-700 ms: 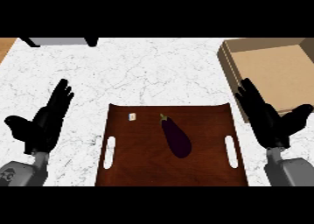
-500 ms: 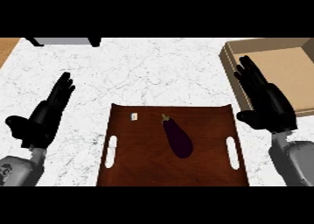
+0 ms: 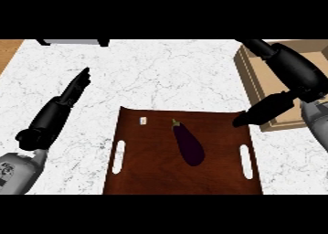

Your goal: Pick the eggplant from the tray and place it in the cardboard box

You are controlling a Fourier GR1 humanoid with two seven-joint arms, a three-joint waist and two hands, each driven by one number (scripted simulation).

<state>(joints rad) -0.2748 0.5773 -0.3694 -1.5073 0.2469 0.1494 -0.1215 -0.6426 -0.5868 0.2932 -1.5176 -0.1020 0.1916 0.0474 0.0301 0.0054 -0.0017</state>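
Note:
A dark purple eggplant (image 3: 189, 143) lies on the brown tray (image 3: 146, 178), its green stem pointing to the far side. The cardboard box (image 3: 261, 82) stands at the right edge of the counter. My right hand (image 3: 298, 73) is raised over the box's near left corner, fingers straight and reaching away, thumb (image 3: 264, 109) hanging down toward the tray's far right corner. It holds nothing. My left hand (image 3: 58, 107) hovers left of the tray, fingers straight and pointing to the far side, also empty.
The tray has two white slot handles (image 3: 119, 156) and a small white tag (image 3: 143, 120) near its far edge. White marble counter (image 3: 173, 73) surrounds it. A grey object (image 3: 71, 42) sits at the far left edge, with wooden floor (image 3: 3, 55) beyond.
Both hands have risen and stretched away from me. The right hand has swung out over the box's corner. The eggplant has stayed put on the tray.

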